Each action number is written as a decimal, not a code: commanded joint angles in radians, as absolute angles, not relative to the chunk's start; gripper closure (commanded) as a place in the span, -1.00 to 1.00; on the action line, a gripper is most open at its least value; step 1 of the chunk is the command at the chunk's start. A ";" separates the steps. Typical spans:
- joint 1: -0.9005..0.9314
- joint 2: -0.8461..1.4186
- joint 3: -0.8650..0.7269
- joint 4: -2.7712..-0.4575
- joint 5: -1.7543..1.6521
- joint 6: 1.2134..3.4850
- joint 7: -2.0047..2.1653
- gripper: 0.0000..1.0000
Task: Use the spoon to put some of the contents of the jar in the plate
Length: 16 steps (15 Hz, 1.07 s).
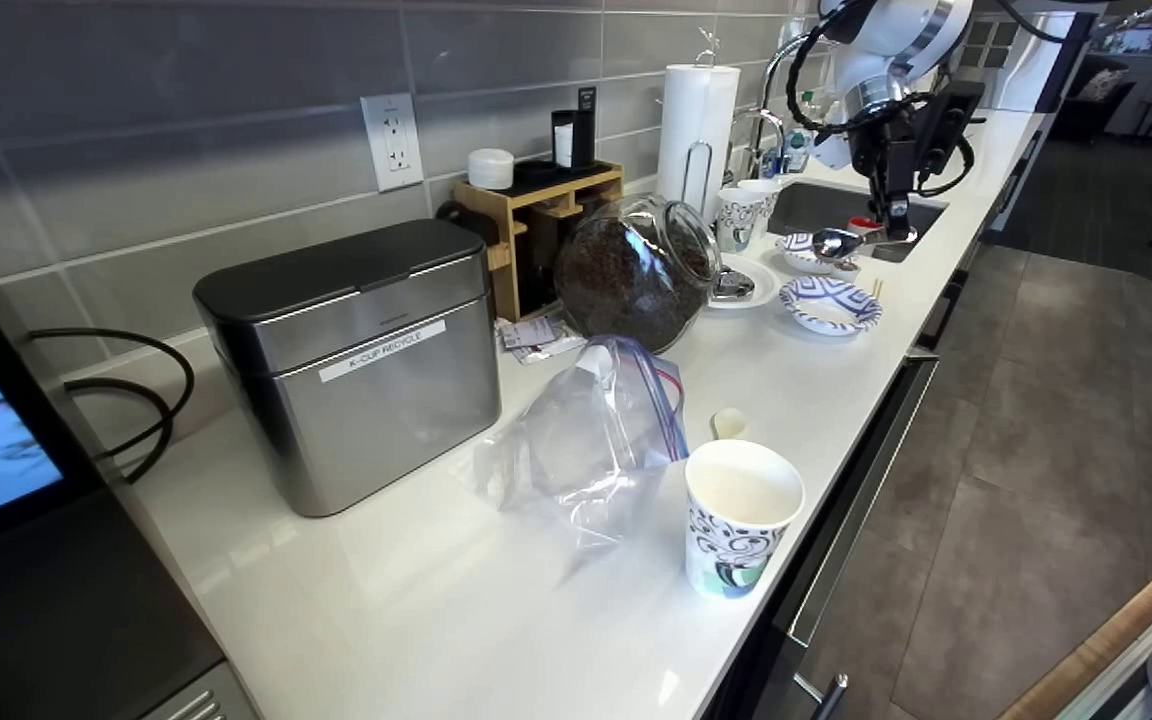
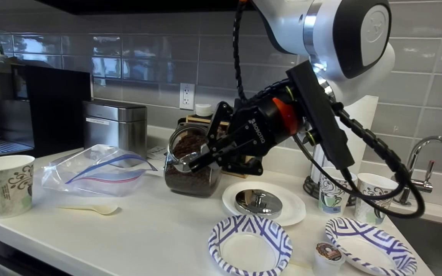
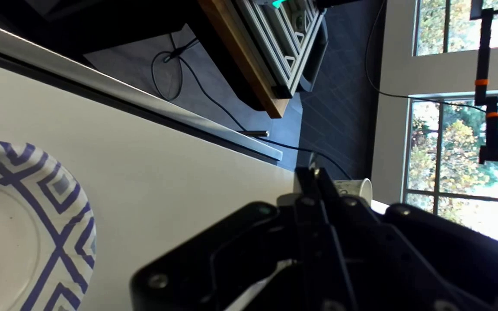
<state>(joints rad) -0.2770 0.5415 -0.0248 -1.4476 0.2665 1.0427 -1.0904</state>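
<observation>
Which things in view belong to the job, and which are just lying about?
For the job:
claw
metal spoon in its grip
glass jar
patterned plate nearer the jar, likely the target

Lying about:
plastic bag
pale spoon
paper cups
coffee pod
recycle bin

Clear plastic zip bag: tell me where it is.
In an exterior view, the clear plastic zip bag rests at left, between the patterned white paper cup and the clear glass jar.

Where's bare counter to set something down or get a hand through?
Bare counter between pale spoon, jar and jar-side bowl; another patch bordered by machine, bin, bag and front cup. Crowded: the sink end, with sink-side bowl, pod, two cups, and plate with lid close together. Overhead, watch the gripper holding the metal spoon.
</observation>
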 commanded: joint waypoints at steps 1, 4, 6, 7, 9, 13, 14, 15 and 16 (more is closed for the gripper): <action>-0.281 0.539 -0.043 -1.437 0.153 1.100 -1.160 0.98; -0.291 0.527 -0.059 -1.458 0.058 1.193 -1.221 0.98; -0.297 0.520 -0.069 -1.469 0.021 1.256 -1.243 0.98; -0.301 0.516 -0.073 -1.473 0.012 1.284 -1.249 0.98; -0.302 0.502 -0.079 -1.488 -0.002 1.352 -1.242 0.98; -0.289 0.475 -0.085 -1.515 -0.035 1.473 -1.218 0.98; -0.283 0.469 -0.085 -1.520 -0.044 1.494 -1.210 0.98; -0.276 0.459 -0.084 -1.532 -0.053 1.519 -1.204 0.98; -0.269 0.445 -0.083 -1.547 -0.064 1.544 -1.201 0.98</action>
<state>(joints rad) -0.2945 0.5059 -0.0830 -1.4672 -0.0195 1.4668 -1.2225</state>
